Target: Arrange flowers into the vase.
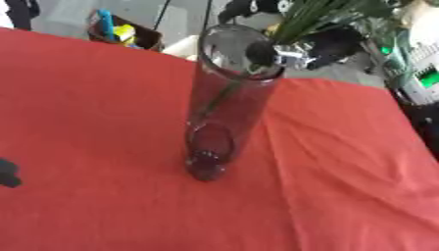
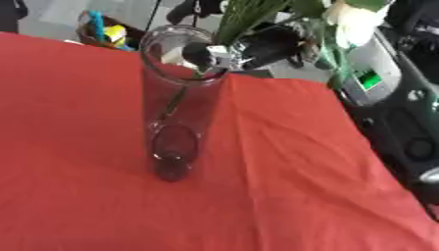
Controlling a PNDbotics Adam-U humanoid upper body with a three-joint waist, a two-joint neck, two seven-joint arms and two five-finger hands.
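A tall clear glass vase (image 1: 219, 108) stands upright in the middle of the red tablecloth (image 1: 103, 122). My right hand (image 1: 264, 53) comes in from the upper right and sits at the vase's rim, its fingers closed on a bunch of flowers. Long green leaves (image 1: 313, 17) fan up from the hand, and a white bloom (image 2: 353, 20) shows at the top right. A green stem (image 1: 219, 98) runs down inside the vase, short of the bottom. Only a small dark piece of my left hand (image 1: 8, 174) shows at the left edge.
Beyond the table's far edge stands a dark box (image 1: 122, 32) with blue and yellow things in it. A white and green device (image 2: 370, 78) and dark equipment (image 2: 407, 142) sit off the table's right side.
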